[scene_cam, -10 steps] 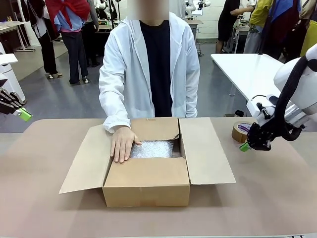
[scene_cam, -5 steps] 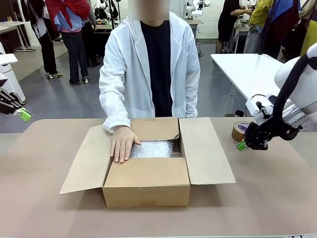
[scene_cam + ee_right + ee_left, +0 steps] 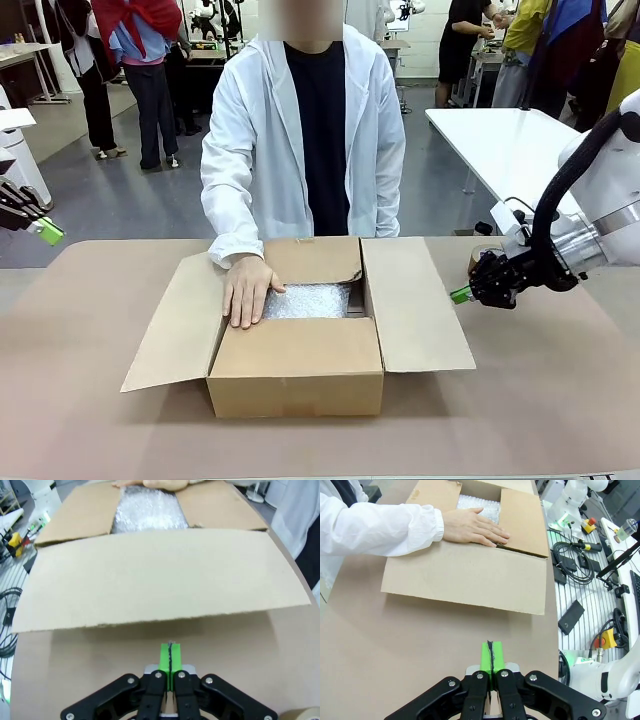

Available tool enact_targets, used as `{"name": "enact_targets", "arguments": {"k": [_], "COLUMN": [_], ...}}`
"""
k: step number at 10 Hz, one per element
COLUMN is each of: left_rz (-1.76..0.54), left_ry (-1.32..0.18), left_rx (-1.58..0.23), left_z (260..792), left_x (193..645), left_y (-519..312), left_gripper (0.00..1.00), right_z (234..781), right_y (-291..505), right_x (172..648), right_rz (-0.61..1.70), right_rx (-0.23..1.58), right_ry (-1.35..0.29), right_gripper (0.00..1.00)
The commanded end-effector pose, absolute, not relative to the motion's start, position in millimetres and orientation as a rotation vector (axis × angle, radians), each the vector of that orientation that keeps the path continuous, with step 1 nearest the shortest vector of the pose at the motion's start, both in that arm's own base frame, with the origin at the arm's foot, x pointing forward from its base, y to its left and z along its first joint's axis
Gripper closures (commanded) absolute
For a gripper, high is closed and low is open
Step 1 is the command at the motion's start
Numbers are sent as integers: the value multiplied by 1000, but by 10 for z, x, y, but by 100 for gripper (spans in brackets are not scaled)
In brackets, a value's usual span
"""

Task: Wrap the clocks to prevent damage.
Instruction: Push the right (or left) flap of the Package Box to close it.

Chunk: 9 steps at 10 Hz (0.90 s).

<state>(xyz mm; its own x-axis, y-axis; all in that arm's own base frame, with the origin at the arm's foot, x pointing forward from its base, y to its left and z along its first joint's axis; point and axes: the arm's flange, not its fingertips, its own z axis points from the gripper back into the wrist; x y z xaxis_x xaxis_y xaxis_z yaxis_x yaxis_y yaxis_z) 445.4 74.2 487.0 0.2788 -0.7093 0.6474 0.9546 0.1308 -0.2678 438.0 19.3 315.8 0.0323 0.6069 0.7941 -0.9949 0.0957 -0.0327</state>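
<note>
The clocks show as one bundle of translucent white bubble wrap (image 3: 307,300) lying inside the open brown carton (image 3: 296,375); the bundle (image 3: 478,503) also shows in the left wrist view and in the right wrist view (image 3: 146,511). A person's hand (image 3: 247,290) rests flat on the carton's left edge, beside the bundle. My right gripper (image 3: 461,295) is shut and empty, just off the edge of the carton's right flap (image 3: 165,580), pointing at it. My left gripper (image 3: 47,232) is shut and empty at the far left, well clear of the carton.
A brown tape roll (image 3: 482,260) lies on the table behind my right gripper. The carton's left and right flaps are spread open. A white table (image 3: 500,140) stands beyond the right side. Cables and black devices (image 3: 570,565) lie on a surface off the table's edge.
My right gripper has moved left and slightly up toward the carton's right flap, still shut. The left gripper, the person's hand and the bundle have not moved.
</note>
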Motion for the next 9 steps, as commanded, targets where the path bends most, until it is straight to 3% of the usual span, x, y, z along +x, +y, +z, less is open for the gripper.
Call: {"name": "enact_targets", "arguments": {"k": [1,9], "left_rz": [-1254,-1254], "left_ry": [-423,-423], "left_rx": [-740,-740], "left_z": [4885,4885], "left_x": [4444,4444], "left_y": [753,753], "left_gripper": [100,100], "right_z": [3113,3720], "right_y": [267,791], "right_x": [4427,4129], "right_rz": [1383,1433], "right_rx": [715,749], "right_ry": [-827,-1008], "right_gripper": [99,99]}}
